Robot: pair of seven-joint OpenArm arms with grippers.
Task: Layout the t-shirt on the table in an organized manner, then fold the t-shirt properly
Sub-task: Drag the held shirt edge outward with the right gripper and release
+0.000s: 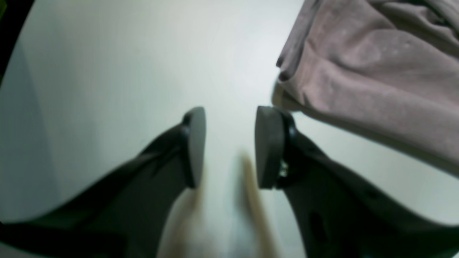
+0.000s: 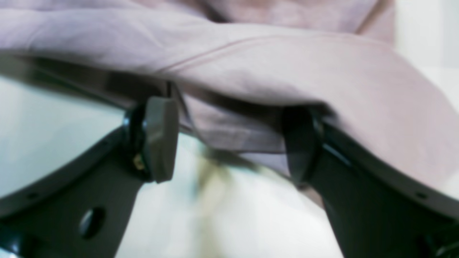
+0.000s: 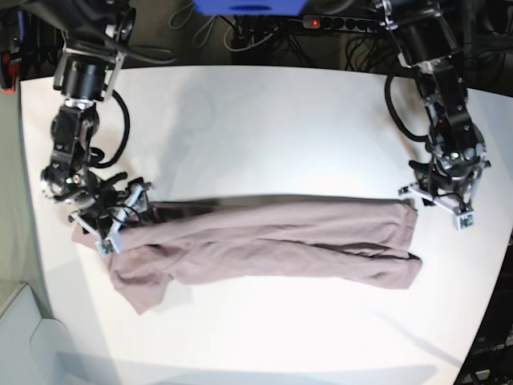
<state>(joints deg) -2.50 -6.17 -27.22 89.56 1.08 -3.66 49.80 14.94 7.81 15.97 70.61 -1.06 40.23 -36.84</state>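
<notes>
So the t-shirt (image 3: 264, 245) is lying across the middle of the white worktop (image 3: 264, 120) in the base view, stretched out into a long rumpled band running from left to right, not flat at all, with lengthwise folds and a bunched-up lump hanging down at its lower left end. The left pincer (image 3: 439, 199) sits at the right side of that frame, just off the shirt's right end. In the left wrist view you can see the left pincer (image 1: 229, 147) has its pads (image 1: 269, 147) apart with only bare worktop (image 1: 107, 71) between them, so it's released and gripping nothing; the t-shirt (image 1: 369, 79) fills the upper right of that frame and its edge comes right up beside the tip of the right-hand pad, though I can't say whether they actually touch. The right pincer (image 3: 112, 220) is over at the left side of the base view, right at the shirt's left end. From the right wrist view, the right pincer (image 2: 233, 143) is spread wide, and the t-shirt (image 2: 251, 64) drapes across the top of the frame, lying over the right-hand finger (image 2: 303, 143), with a fold of cloth hanging down into the gap. The pads aren't pressed onto it, so it's wide open around the fabric rather than clamped.
</notes>
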